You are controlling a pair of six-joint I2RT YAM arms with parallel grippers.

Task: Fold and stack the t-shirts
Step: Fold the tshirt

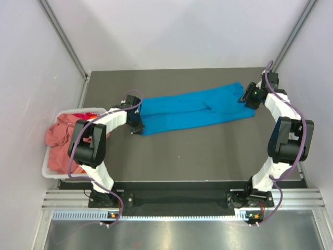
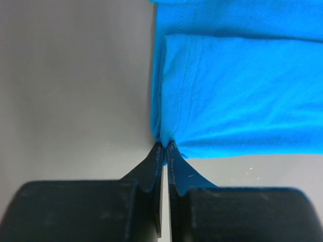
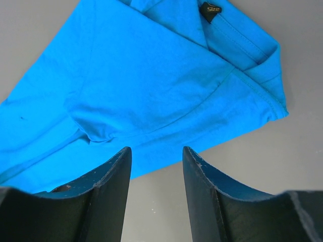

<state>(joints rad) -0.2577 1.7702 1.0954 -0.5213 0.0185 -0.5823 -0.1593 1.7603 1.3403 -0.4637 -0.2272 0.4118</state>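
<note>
Colours: turquoise on dark grey

The t-shirt point(image 1: 195, 109) is plain bright turquoise-blue thru-out, stitching same blue; its neck tag point(image 3: 210, 10) black w/ pale yellowish lettering; the worktop point(image 1: 208, 151) plain dark grey, matte; the basket point(image 1: 49, 174) white, slatted, w/ salmon-pink cloth point(image 1: 57, 138) & a bit of red cloth point(image 1: 80, 115); arms point(image 1: 112, 119) white w/ black joints, cables point(image 1: 133, 92) purple; jaws black, scuffed w/ pale specks; base rail point(image 1: 182, 197) silver; walls point(image 1: 171, 31) pale lilac-white.
</note>
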